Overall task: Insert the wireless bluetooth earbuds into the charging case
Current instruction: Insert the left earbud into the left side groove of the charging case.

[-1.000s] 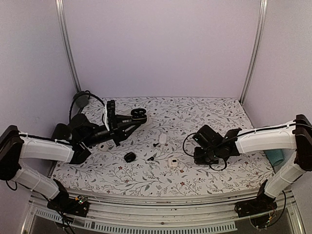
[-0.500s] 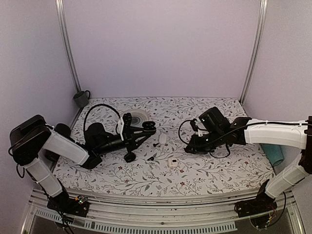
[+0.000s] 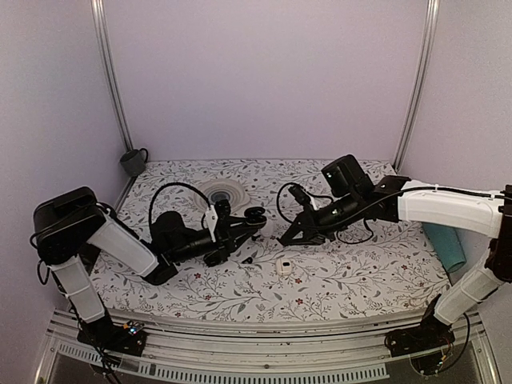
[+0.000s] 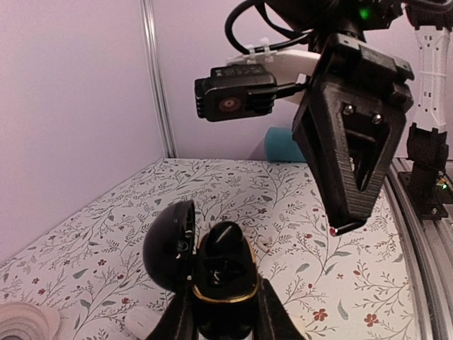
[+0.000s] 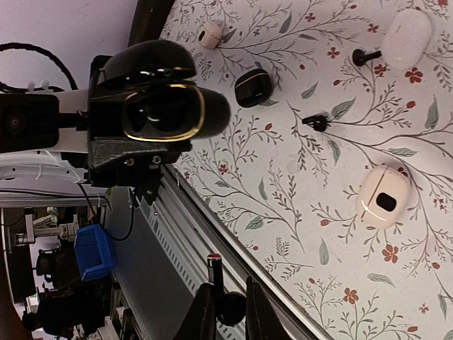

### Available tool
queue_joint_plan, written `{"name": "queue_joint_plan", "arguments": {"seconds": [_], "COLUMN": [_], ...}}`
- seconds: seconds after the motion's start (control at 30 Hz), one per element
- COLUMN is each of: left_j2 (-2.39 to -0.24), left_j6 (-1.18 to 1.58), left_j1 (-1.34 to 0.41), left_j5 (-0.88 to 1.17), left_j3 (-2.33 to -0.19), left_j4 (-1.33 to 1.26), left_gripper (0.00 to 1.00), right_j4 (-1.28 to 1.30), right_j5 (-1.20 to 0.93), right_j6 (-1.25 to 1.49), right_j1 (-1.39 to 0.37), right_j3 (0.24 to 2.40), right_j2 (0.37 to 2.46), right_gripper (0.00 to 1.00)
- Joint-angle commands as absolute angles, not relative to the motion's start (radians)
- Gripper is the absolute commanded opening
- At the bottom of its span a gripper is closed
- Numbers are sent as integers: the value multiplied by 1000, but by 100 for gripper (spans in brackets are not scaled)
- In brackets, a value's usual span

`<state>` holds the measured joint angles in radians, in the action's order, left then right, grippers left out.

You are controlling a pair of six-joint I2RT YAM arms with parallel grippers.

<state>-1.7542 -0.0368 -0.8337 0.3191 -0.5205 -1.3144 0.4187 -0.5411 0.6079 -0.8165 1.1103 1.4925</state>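
My left gripper (image 4: pixel 225 320) is shut on the black charging case (image 4: pixel 225 273), which is upright above the table with its gold-rimmed well facing up and its lid (image 4: pixel 170 244) swung open to the left. My right gripper (image 5: pixel 228 313) is shut on one glossy black earbud (image 5: pixel 231 306), whose stem points away and ends in a red tip (image 5: pixel 214 259). In the top view the left gripper (image 3: pixel 244 220) and right gripper (image 3: pixel 286 238) face each other at table centre, a short gap apart. Two more earbuds (image 5: pixel 364 57) (image 5: pixel 316 122) lie on the cloth.
A second black case (image 5: pixel 253 86) and white cases (image 5: pixel 384 198) (image 5: pixel 407 32) lie on the floral cloth. A white ring-shaped object (image 3: pixel 222 192) and a grey cup (image 3: pixel 132 162) stand at the back left, and a teal object (image 3: pixel 448 248) lies at the right edge.
Both arms have swung in toward the table's middle. The left gripper carried the open case rightward, and the right gripper moved left with the earbud until the two nearly meet.
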Motion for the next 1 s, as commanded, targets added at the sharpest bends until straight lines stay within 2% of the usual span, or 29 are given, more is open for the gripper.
{"name": "queue_joint_plan", "arguments": {"seconds": [0.0,0.97], "left_j2": [-1784,-1874], "left_j6": [-154,-382], "left_j1": [-876,-981], "left_j5": [274,169], "left_j3": [-542,-522], "left_j4": [-1395,-1456], "left_gripper": [0,0], "right_j4": [414,476], "right_j5": [-721,-907], "right_j6": [636,751], "right_j1": [-813,-754], "right_j3": [1180,1282], "right_j2": [1537,1670], "right_gripper": [13,13]}}
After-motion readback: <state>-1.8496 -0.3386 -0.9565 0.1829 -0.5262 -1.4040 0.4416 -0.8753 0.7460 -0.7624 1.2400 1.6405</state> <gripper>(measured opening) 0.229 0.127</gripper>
